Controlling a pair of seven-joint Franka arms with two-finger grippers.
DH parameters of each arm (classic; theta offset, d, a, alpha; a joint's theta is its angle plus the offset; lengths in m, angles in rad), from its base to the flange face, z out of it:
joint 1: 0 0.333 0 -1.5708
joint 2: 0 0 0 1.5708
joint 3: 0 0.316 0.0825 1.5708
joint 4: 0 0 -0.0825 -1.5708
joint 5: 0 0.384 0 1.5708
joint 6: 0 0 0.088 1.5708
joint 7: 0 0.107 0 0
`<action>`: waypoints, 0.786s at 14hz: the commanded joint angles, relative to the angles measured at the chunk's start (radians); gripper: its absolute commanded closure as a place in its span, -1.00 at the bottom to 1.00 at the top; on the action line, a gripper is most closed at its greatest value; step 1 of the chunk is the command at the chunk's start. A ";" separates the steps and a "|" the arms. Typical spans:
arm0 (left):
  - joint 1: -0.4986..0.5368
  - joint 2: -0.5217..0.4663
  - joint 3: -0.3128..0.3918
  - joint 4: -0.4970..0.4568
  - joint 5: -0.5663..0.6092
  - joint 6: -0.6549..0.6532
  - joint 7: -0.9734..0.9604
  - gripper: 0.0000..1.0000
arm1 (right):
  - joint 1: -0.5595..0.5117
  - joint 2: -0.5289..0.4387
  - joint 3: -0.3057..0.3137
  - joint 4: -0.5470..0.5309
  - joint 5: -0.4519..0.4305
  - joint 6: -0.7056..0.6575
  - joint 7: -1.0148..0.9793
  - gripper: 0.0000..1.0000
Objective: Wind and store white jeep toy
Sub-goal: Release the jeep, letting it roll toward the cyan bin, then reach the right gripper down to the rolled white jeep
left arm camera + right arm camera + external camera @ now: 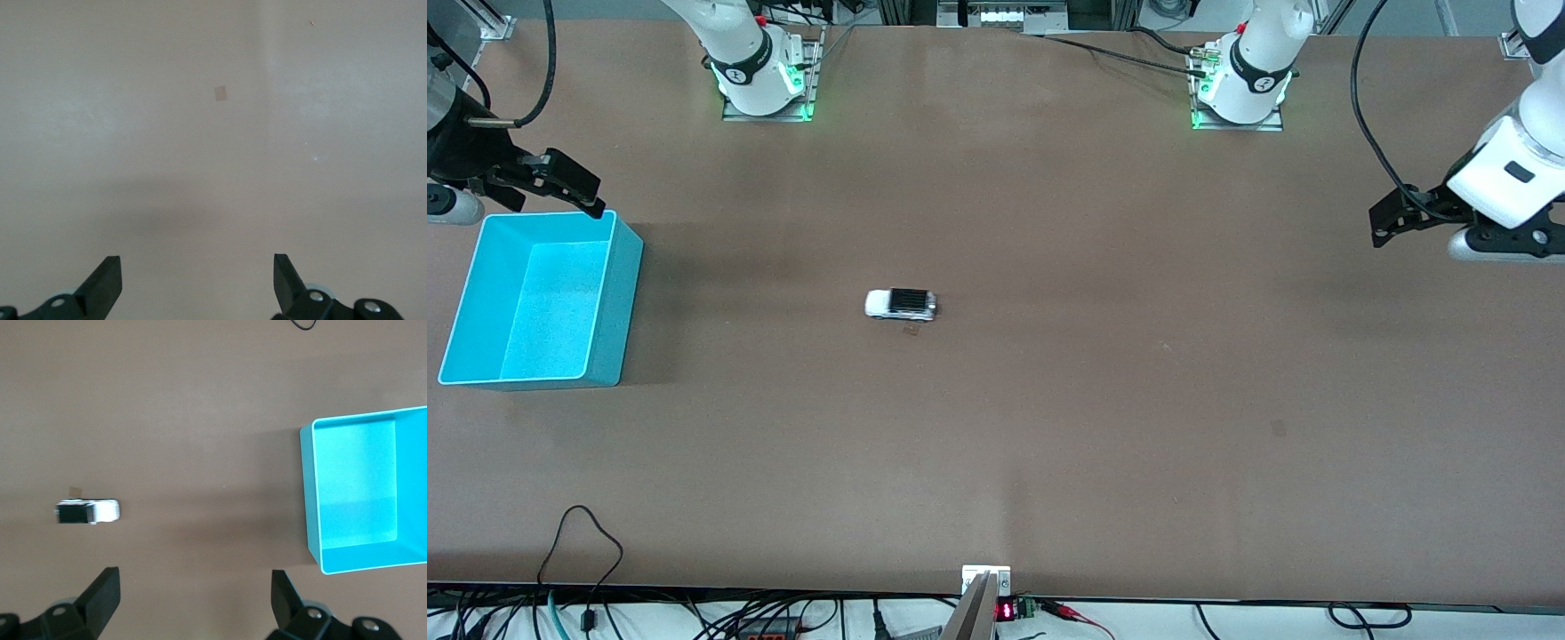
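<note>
White jeep toy (901, 304): small boxy toy car with a black roof panel and dark wheels, standing on its wheels near the middle of the brown table (1049, 400), untouched, well apart from the cyan bin (609, 293) toward the right arm's end of the table, its length running along the line toward the bin. Cyan bin: open-topped, nothing visible inside, at the right arm's end of the table. A small tan scrap (912, 331) lies just beside the jeep, nearer the front camera. Right gripper (560, 188): raised over the bin's rim edge farthest from the front camera, jaws spread wide, holding nothing; its wrist view shows both jeep (87, 511) and bin (310, 493). Left gripper (1392, 218): raised over bare table at the left arm's end, well apart from the jeep, jaws likewise wide apart and empty; this arm is moving. Handling, as judged: light, rigid, probably smooth plastic, prone to roll on its wheels; best pinched across the body flanks below the roof, clear of the wheels so they can turn for winding. Winding and storing both remain to be done.
</note>
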 commanded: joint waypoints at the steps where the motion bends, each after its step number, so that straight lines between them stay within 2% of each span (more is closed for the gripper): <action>1: -0.013 -0.001 0.012 -0.005 -0.015 0.018 -0.001 -1.00 | -0.005 -0.011 0.001 -0.009 0.014 0.000 0.007 -1.00; 8: -0.015 0.004 0.011 0.012 -0.052 0.015 -0.004 -1.00 | 0.000 -0.011 0.002 -0.006 0.013 -0.041 -0.014 -1.00; 11: -0.016 0.004 0.011 0.012 -0.052 0.015 -0.001 -1.00 | 0.000 -0.019 0.002 -0.004 0.013 -0.115 -0.068 -1.00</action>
